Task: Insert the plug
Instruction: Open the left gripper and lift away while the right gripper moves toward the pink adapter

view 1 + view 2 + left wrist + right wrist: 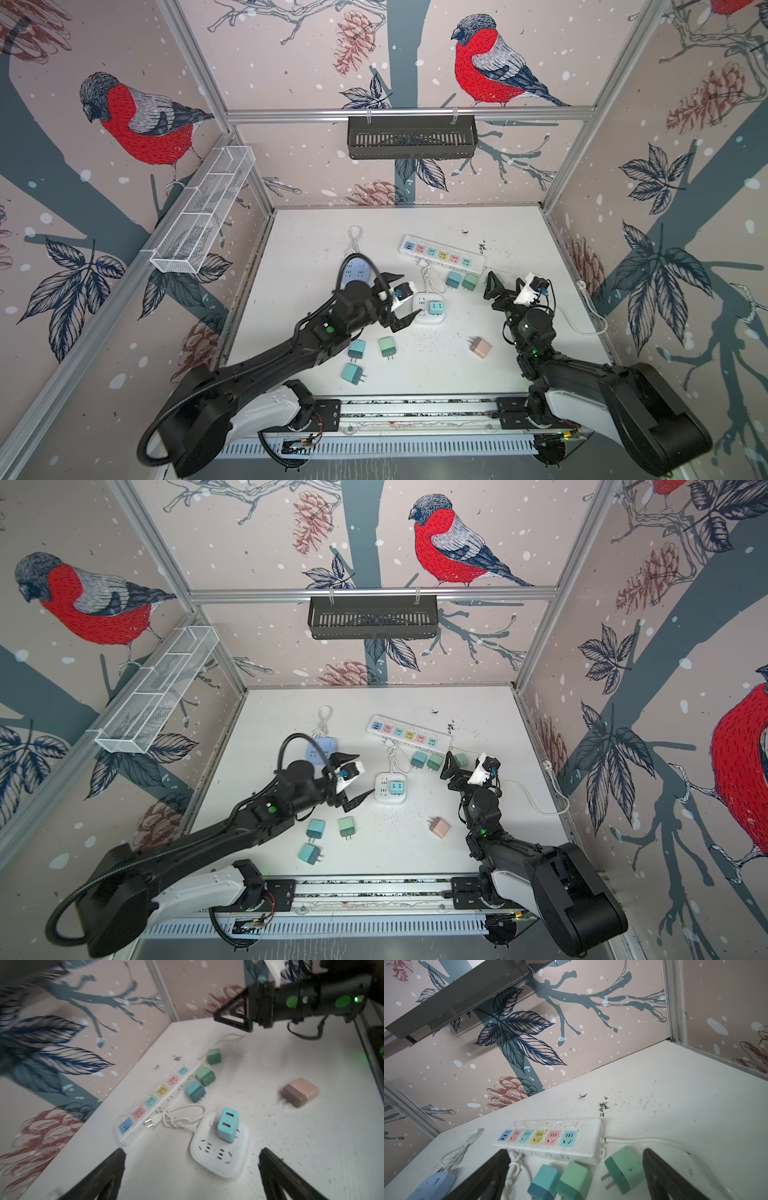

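Note:
A light blue plug [435,308] [397,787] [227,1124] stands upright, pushed into the white square socket block [419,318] [384,798] [218,1159] at the table's middle. My left gripper [409,297] [365,774] [192,1152] is open just left of the block, with nothing between its fingers and apart from the plug. My right gripper [505,280] [459,762] [576,1152] hangs open and empty above the right end of the long power strip [442,253] [550,1138].
Loose plugs lie about: three teal and green ones [356,349] near the front left, a pink one [480,347] at front right, and more [574,1182] beside the strip. A blue oval socket [355,270] lies behind my left arm. White cords [432,280] trail between the sockets.

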Controlling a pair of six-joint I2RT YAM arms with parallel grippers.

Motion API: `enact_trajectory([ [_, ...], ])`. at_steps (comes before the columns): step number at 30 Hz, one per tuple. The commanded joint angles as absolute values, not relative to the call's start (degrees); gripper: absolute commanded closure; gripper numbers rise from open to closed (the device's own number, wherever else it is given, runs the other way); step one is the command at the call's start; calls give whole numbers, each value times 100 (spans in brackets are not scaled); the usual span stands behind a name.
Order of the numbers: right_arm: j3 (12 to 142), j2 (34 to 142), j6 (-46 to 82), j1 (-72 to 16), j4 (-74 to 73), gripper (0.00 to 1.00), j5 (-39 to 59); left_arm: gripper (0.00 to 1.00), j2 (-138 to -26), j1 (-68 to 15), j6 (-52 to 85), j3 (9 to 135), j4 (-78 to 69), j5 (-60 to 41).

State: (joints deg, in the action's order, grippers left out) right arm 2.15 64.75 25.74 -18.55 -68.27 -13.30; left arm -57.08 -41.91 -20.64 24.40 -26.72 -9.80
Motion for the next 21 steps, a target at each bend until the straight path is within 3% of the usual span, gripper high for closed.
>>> enact_trajectory([
  [1,239,6329,2587,-1805,-6700,0,-756,1,-4993,-3736,-586,1510,-4991,-58],
  [3,278,6132,2635,-1812,-6323,1,-758,1,-4710,-3313,-144,1272,-4831,4],
  [6,733,5487,2864,-1936,-4576,6,-995,1,-4708,-2839,-20,1158,-4542,-175],
  [10,793,4561,3138,-2406,-3001,7,-1465,1,-5487,-2526,741,750,-5584,755],
  [13,634,3773,3401,-2846,-2314,7,-1609,1,-6015,-2190,1549,757,-5720,1599],
  [21,604,2805,3902,-3432,-922,9,-1721,2,-6469,-1948,1803,862,-5737,1696],
])
